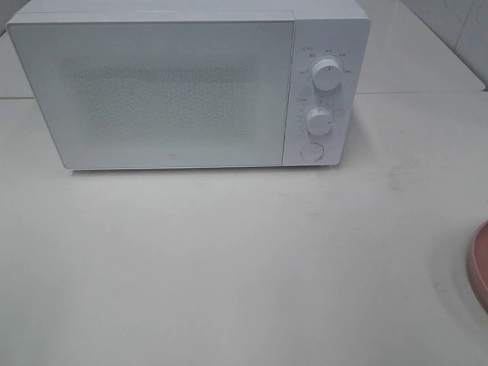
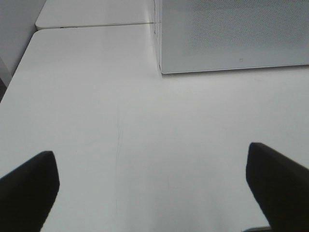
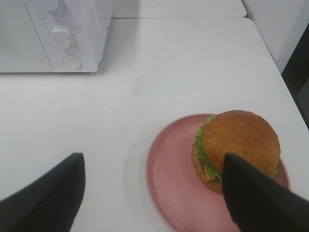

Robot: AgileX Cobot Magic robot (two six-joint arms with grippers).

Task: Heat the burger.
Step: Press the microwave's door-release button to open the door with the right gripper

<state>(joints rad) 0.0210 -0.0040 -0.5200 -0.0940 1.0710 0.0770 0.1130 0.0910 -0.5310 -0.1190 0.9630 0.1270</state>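
The burger (image 3: 239,140), with a golden-brown bun, green lettuce and yellow cheese, sits on a pink plate (image 3: 174,179); only the plate's rim (image 1: 480,263) shows at the right edge of the exterior high view. My right gripper (image 3: 154,193) hovers open above the table, one finger (image 3: 256,198) overlapping the burger's near side in the picture, nothing between the fingers. The white microwave (image 1: 191,88) stands at the back with its door shut. My left gripper (image 2: 152,186) is open over bare table, in front of the microwave (image 2: 231,36). Neither gripper appears in the exterior high view.
The microwave has two knobs (image 1: 326,74) and a round button (image 1: 311,152) on its right panel. The white table (image 1: 229,259) ends at a seam behind the microwave. A dark gap (image 3: 297,72) lies beyond the table's right edge.
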